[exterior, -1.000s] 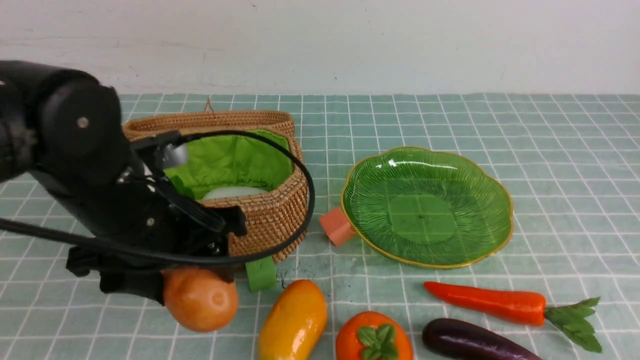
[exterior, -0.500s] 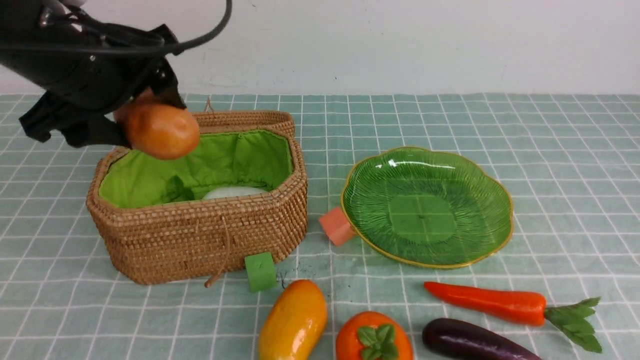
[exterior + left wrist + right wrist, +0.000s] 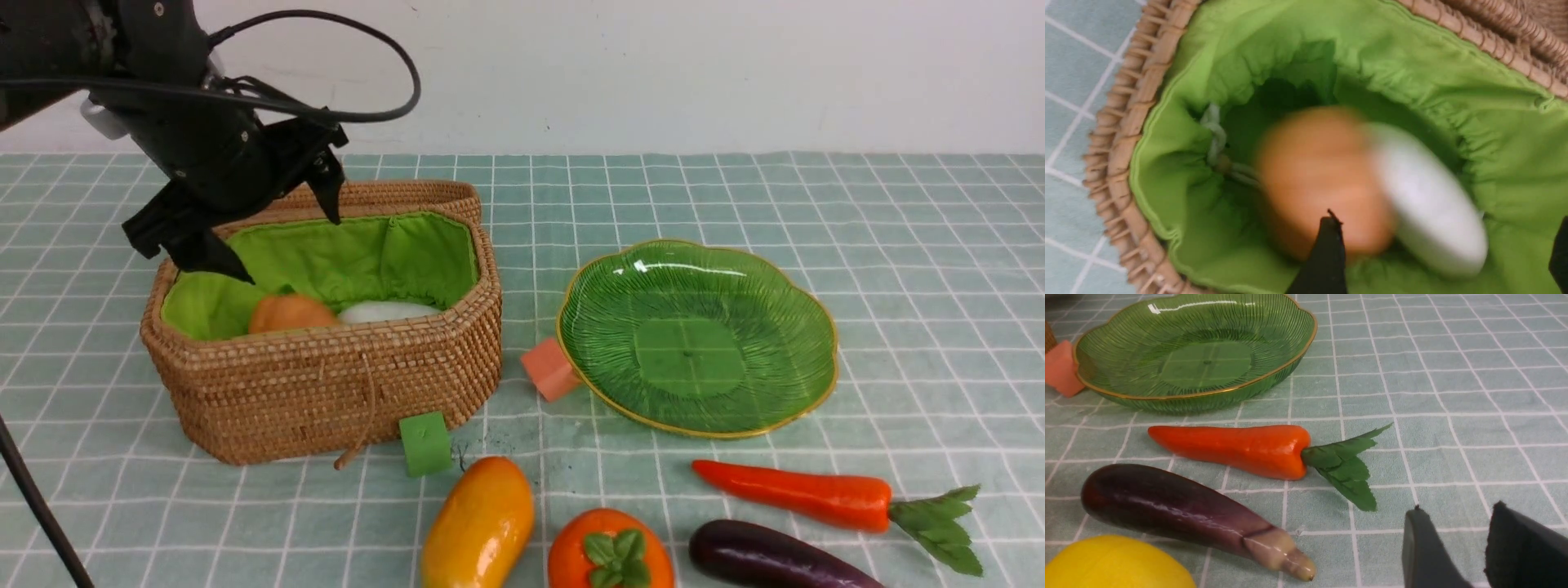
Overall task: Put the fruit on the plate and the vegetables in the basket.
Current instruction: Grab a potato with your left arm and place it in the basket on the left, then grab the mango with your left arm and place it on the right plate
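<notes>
Front view — left gripper (image 3: 286,245) spread wide, empty, over the basket (image 3: 326,392); potato (image 3: 290,314) sits inside beside the pale vegetable (image 3: 384,311) — where we want vegetables. Right gripper (image 3: 1457,510) narrowly parted, empty.

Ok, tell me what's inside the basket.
Inside the basket lie the potato and a pale whitish vegetable, side by side on the green lining. The front wall hides their lower parts, and they cover the floor beneath them, so anything underneath cannot be seen.

A pale green checked tablecloth (image 3: 898,245) lies under a white wall (image 3: 694,73). A salmon cube (image 3: 549,369) sits mid-table; a green cube (image 3: 425,443) sits nearer, slightly left.
</notes>
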`<action>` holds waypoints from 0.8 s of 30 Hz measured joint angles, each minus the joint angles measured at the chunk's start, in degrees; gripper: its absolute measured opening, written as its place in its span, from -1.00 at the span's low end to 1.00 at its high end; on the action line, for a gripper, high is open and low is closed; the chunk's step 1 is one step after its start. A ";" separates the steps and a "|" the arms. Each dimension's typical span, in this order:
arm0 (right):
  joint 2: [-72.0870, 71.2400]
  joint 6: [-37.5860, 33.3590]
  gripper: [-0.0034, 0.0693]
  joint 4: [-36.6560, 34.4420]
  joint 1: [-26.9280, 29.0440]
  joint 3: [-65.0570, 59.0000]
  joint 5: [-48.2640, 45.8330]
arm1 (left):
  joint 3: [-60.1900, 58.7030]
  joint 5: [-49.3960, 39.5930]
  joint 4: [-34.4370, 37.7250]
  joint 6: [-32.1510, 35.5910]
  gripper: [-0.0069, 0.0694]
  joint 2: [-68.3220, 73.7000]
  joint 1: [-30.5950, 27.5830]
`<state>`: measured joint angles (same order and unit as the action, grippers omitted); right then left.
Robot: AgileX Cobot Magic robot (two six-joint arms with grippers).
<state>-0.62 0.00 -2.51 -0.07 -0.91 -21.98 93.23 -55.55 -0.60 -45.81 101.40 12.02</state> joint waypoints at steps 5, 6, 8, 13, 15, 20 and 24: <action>0.00 0.00 -0.24 0.00 0.00 0.00 0.00 | 0.07 -6.69 1.55 11.93 0.81 -4.70 0.50; 0.00 0.00 -0.24 0.00 0.00 0.00 0.00 | 0.07 -7.12 1.64 13.25 0.79 -5.24 0.75; 0.00 0.00 -0.24 0.00 0.00 0.00 0.00 | 0.18 -11.96 1.78 19.06 0.72 -8.22 3.44; 0.00 0.00 -0.24 0.00 0.00 0.00 0.00 | -3.78 -14.02 0.11 25.08 0.68 -12.84 16.20; 0.00 0.00 -0.24 0.00 0.00 0.00 0.00 | -6.48 -12.32 -0.88 25.90 0.68 -13.03 21.20; 0.00 0.00 -0.24 0.00 0.00 0.00 0.00 | -12.77 -6.19 -5.41 25.90 0.69 -7.41 32.66; 0.00 0.00 -0.24 0.00 0.00 0.00 0.00 | -13.07 -4.56 -8.13 24.95 0.75 -1.36 34.17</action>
<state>-0.62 0.00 -2.51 -0.07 -0.91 -21.98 80.16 -60.11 -8.73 -20.86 100.03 46.19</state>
